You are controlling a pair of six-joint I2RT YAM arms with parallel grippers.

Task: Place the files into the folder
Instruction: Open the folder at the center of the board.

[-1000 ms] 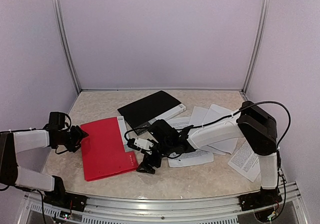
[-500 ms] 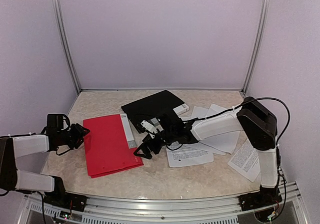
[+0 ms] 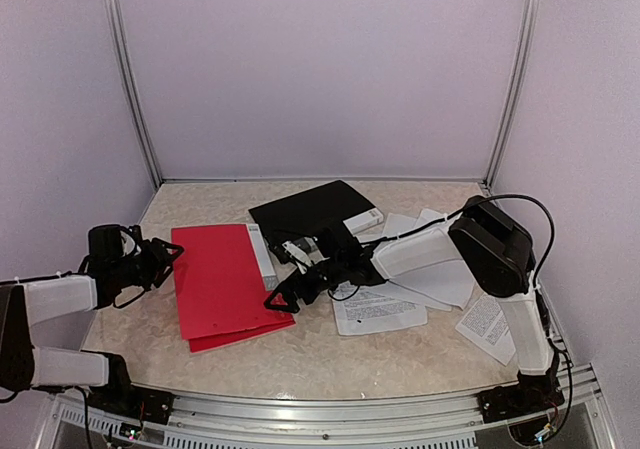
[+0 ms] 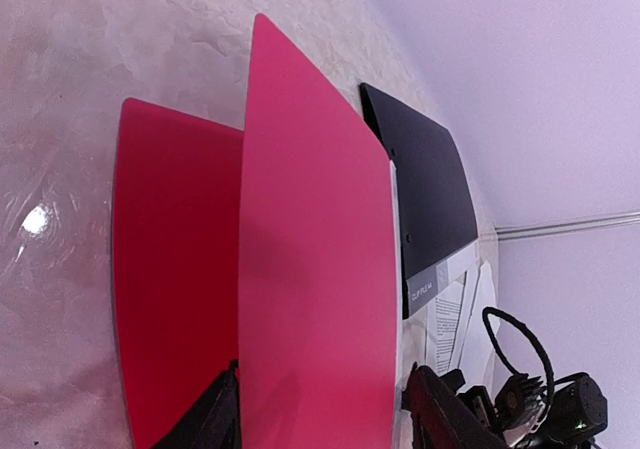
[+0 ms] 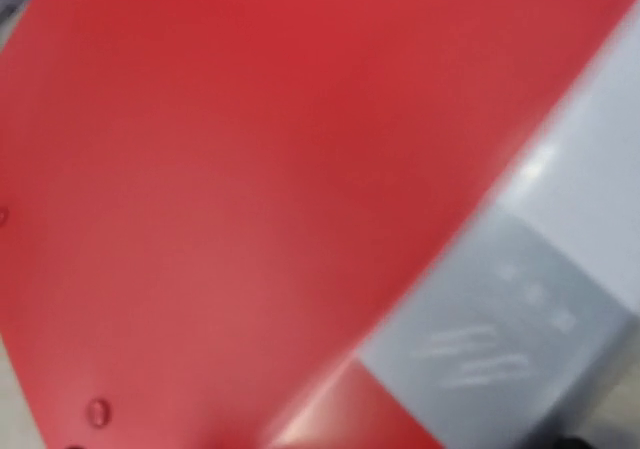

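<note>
The red folder [image 3: 220, 279] lies left of centre, its cover lifted a little off the back sheet. In the left wrist view the pink cover [image 4: 310, 269] stands above the darker back sheet [image 4: 170, 269]. My left gripper [image 3: 160, 259] is open at the folder's left edge, and in its own view [image 4: 330, 419] the cover's edge lies between the spread fingers. My right gripper [image 3: 278, 301] is at the folder's right edge. Its wrist view is a blur of red cover [image 5: 200, 169], with its fingers hidden. The files [image 3: 380, 309], loose white sheets, lie right of centre.
A black folder [image 3: 312, 209] lies behind the red one, partly on the papers. More sheets lie at the right [image 3: 435, 264], one printed sheet near the right edge [image 3: 487, 324]. A white strip with a grey label [image 3: 262, 256] runs along the red folder's right side.
My right gripper has moved back from the folder's front right corner to its right edge. The red folder has turned and shifted back. The black folder slid slightly right.
</note>
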